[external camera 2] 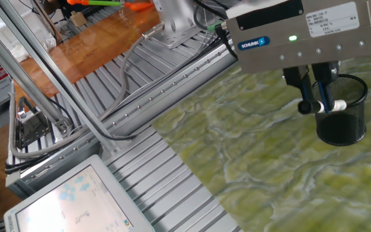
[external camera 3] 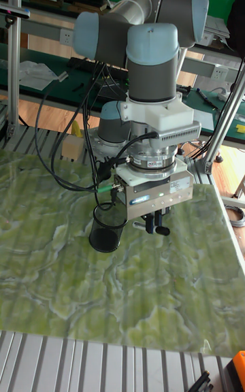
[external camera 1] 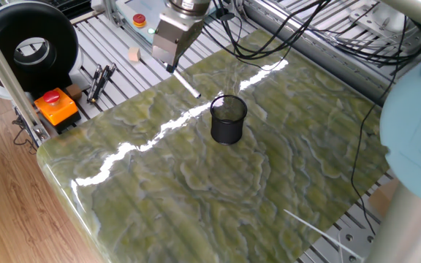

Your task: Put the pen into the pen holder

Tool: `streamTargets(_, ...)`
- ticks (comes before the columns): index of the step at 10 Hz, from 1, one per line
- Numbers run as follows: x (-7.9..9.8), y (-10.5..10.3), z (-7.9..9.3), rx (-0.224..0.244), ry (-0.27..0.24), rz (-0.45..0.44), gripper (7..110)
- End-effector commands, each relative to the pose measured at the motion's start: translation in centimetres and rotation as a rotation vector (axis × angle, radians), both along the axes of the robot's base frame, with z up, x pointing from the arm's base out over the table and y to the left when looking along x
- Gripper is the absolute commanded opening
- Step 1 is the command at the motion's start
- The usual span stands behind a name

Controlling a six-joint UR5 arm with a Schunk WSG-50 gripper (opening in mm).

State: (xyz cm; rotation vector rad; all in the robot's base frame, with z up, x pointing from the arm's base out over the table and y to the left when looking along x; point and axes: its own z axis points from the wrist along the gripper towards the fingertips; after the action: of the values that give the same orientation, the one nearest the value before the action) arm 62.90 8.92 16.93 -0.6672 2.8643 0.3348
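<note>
- We see the tool (external camera 2: 319, 102) clamped on the pen (external camera 2: 332, 105), holding it at a slant in the air.
- The pen hangs just beside the pen holder (external camera 1: 228, 120), above the green tabletop (external camera 1: 196, 183), apart from its rim.

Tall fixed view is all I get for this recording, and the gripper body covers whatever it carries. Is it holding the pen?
Observer: Yes. In the other fixed view the gripper is shut on the pen, white barrel sticking out sideways.
Operator: Is the pen upright?
Observer: No. One fixed view shows the pen slanting down from the gripper toward the pen holder.
Operator: Is the pen over the cup's mouth yet?
Observer: Not yet; in that view its tip is apart from the rim, on the side toward the orange button box.
</note>
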Motion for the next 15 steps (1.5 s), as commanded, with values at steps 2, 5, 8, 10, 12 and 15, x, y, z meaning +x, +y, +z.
streamTargets(2,0.5,0.4,0.4,0.025,-0.018,-0.011,7)
streamTargets(5,0.6,-0.1,0.3,0.01,-0.015,-0.034,7)
streamTargets(8,0.0,-1.6,-0.2,-0.048,0.021,-0.084,7)
streamTargets(10,-3.4,-2.1,1.5,-0.024,0.057,-0.094,7)
streamTargets(12,-6.3,-3.5,3.4,-0.021,0.044,-0.09,7)
streamTargets(15,-6.2,-4.5,5.7,0.043,-0.077,-0.061,7)
